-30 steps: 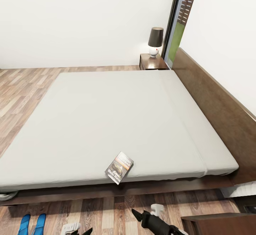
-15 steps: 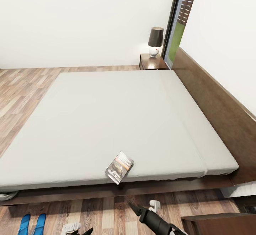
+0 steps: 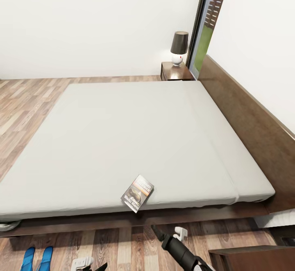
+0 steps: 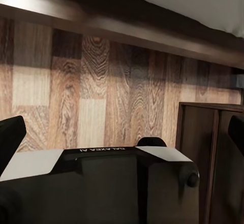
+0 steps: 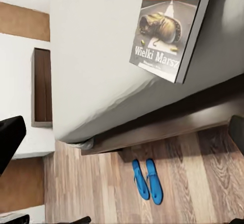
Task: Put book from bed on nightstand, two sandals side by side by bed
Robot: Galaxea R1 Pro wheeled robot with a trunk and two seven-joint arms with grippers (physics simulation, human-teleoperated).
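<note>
The book (image 3: pixel 137 193) lies flat at the near edge of the bed (image 3: pixel 135 135), one corner sticking out over the mattress edge; its cover also faces the right wrist camera as the book (image 5: pixel 173 26). My right gripper (image 3: pixel 168 233) hovers low over the floor just in front of the bed frame, below and slightly right of the book, open with nothing between its fingers (image 5: pixel 10 142). Both blue sandals (image 3: pixel 37 258) lie side by side on the floor by the bed's near left side, seen again as the sandals (image 5: pixel 147 181). My left gripper (image 3: pixel 88 265) sits low, open, fingers (image 4: pixel 10 137) wide apart.
A dark nightstand (image 3: pixel 176 71) with a black-shaded lamp (image 3: pixel 179 47) stands at the far side of the headboard (image 3: pixel 246 115). Another nightstand (image 3: pixel 250 258) is close at my right, also the nightstand (image 4: pixel 208 148). Wood-plank floor (image 3: pixel 24 107) runs along the bed's left.
My right gripper has moved forward across the floor toward the bed frame, closer under the book. The book, sandals and left gripper have stayed put.
</note>
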